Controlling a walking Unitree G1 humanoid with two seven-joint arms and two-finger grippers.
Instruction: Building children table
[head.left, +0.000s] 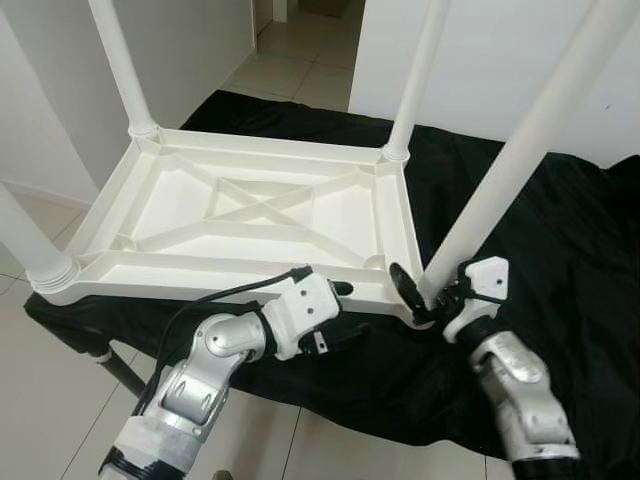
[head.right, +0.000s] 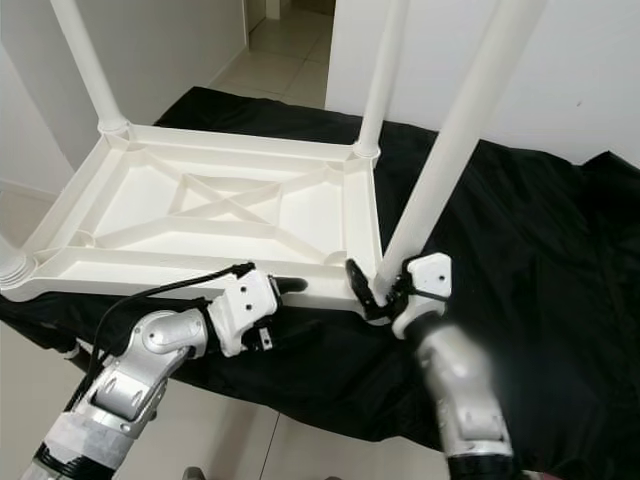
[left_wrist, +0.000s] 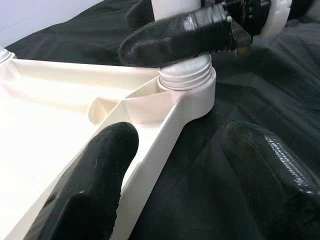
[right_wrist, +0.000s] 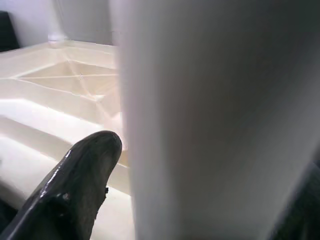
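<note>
A white plastic children's table (head.left: 200, 272) lies upside down on a black cloth (head.left: 560, 230). Legs stand up from its far left (head.left: 120, 60), far right (head.left: 418, 70) and near left (head.left: 25, 245) corners. The fourth leg (head.left: 520, 150) leans in the near right corner socket (left_wrist: 192, 95), its threaded collar (left_wrist: 182, 75) showing above the socket. My right gripper (head.left: 428, 292) is open around this leg just above the collar. My left gripper (head.left: 335, 305) is open, with one finger (left_wrist: 100, 175) inside the table's near rim and the other (left_wrist: 270, 170) outside over the cloth.
The cloth covers a low support whose dark leg (head.left: 115, 368) shows at the lower left. Pale tiled floor (head.left: 60, 400) lies in front and to the left. White walls (head.left: 490, 60) stand behind, with a doorway (head.left: 300, 50) between them.
</note>
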